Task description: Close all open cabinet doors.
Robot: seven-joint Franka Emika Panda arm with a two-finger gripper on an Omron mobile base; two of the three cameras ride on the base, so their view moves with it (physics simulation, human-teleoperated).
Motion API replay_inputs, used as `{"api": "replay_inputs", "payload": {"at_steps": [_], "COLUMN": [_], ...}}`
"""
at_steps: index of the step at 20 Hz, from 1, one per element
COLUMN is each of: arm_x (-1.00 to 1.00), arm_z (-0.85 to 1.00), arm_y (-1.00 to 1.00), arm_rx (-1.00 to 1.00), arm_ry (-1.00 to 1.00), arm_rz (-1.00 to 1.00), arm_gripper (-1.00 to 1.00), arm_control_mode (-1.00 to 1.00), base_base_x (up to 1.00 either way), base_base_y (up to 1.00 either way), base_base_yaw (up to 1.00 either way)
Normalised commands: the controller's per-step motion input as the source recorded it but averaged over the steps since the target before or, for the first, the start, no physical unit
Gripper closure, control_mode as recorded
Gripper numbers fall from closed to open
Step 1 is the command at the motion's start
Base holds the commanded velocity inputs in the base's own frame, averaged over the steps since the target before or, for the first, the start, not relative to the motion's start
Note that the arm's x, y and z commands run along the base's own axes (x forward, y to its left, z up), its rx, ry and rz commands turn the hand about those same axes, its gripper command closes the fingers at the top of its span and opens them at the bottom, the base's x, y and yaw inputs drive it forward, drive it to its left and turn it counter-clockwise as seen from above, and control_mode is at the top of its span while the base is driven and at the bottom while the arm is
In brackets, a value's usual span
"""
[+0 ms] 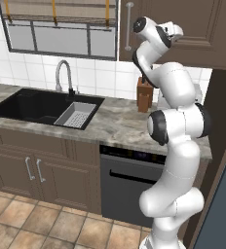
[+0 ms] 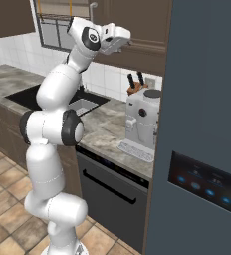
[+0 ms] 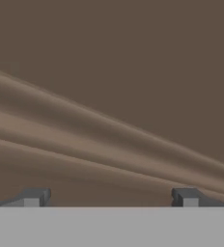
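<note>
tool [image 3: 110, 197] fingers spread, holding nothing | close against cabinet door [image 1: 193, 29] moulding; handle [image 1: 128, 26] left

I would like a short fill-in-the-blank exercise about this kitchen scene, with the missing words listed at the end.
1. The knife block stands on the ____ beside the arm.
2. The cabinet door has a vertical silver ____ near its left edge.
3. In the hand view, the two fingers stand apart, so the gripper is ____.
4. The dishwasher sits to the ____ of the sink in the left base view.

Missing words: counter; handle; open; right
</note>
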Motion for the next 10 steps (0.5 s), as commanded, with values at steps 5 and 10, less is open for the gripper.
{"api": "replay_inputs", "payload": {"at_steps": [5, 10], "arm_x": [0.21, 0.23], "arm_z": [-0.32, -0.34], "arm_y": [-0.40, -0.40], "arm_rx": [0.00, 0.00], "arm_ry": [0.00, -0.02], "arm_rz": [0.00, 0.00], "arm_gripper": [-1.00, -1.00], "arm_control_mode": [-1.00, -1.00], "base_base_x": [0.00, 0.00], "base_base_y": [0.00, 0.00], "base_base_yaw": [0.00, 0.00]}}
